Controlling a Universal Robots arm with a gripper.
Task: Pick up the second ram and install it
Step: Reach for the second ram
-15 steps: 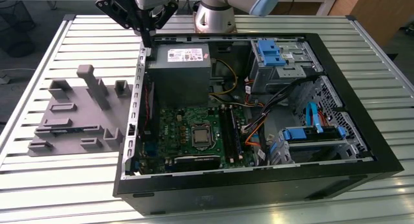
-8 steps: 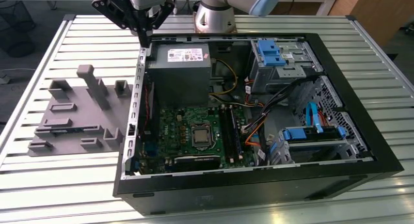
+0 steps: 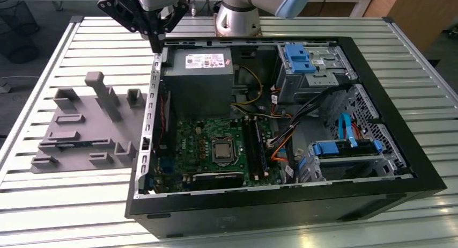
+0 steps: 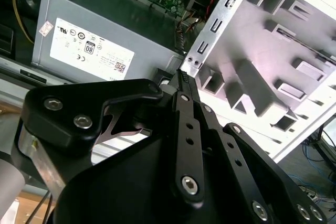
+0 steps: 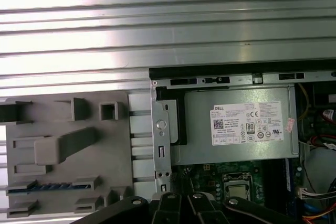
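The second ram is a thin blue-green stick standing on edge in a slot of the grey fixture, on the table at the exterior view's left of the computer case. In the first wrist view the ram shows in the fixture as a blue strip. My gripper hangs above the case's back corner next to the power supply, well away from the ram. Its fingers are shut together with nothing between them. The green motherboard lies inside the case, with black ram slots beside the processor socket.
The open black case takes up the middle of the slatted metal table. Inside it are a grey power supply, blue drive cages and loose cables. The fixture carries upright grey blocks.
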